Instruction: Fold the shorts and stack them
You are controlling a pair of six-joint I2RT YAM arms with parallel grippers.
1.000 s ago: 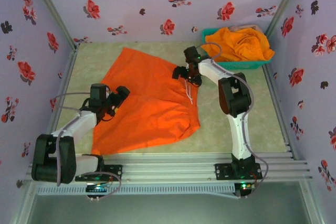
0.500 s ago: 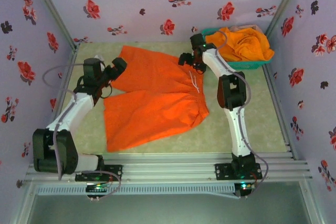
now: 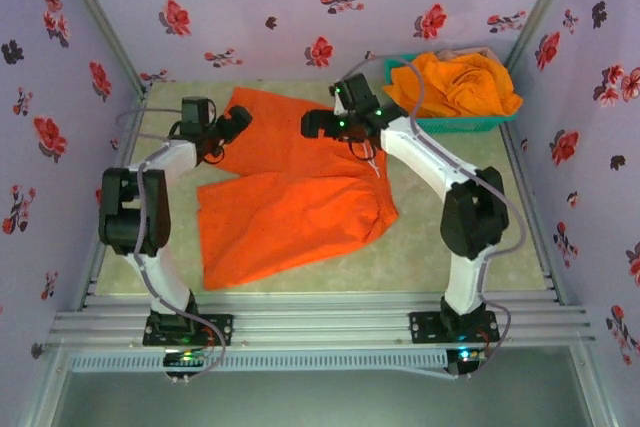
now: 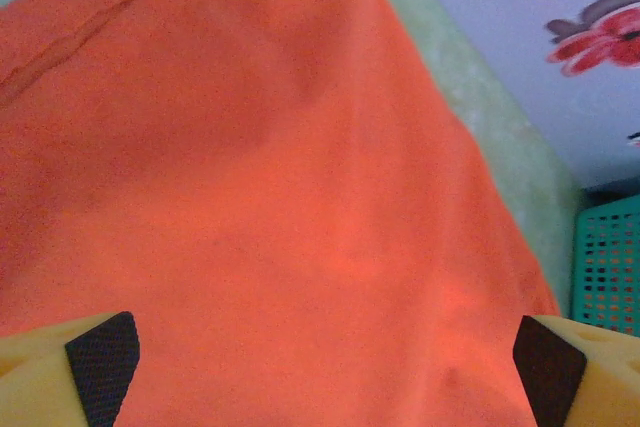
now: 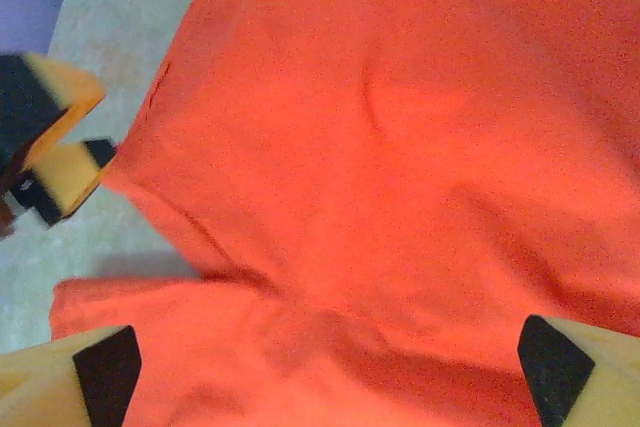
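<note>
1. Table (image 3: 440,237): orange shorts (image 3: 290,197) lie spread flat across its centre.
2. Basket (image 3: 470,124), at 1 o'clock, holds bunched orange cloth (image 3: 460,82).
3. Right gripper (image 3: 312,126), fingers spread wide, hovers over the shorts' 12 o'clock edge.
4. Left gripper (image 3: 234,124), fingers spread wide, is at their 10 o'clock corner.

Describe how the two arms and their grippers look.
Both arms have white links and bulky black joints: the left arm, the right arm. A grey cable loops along each. The left gripper and right gripper look black from above; wrist views show yellow-orange fingers with black dimpled pads.
</note>
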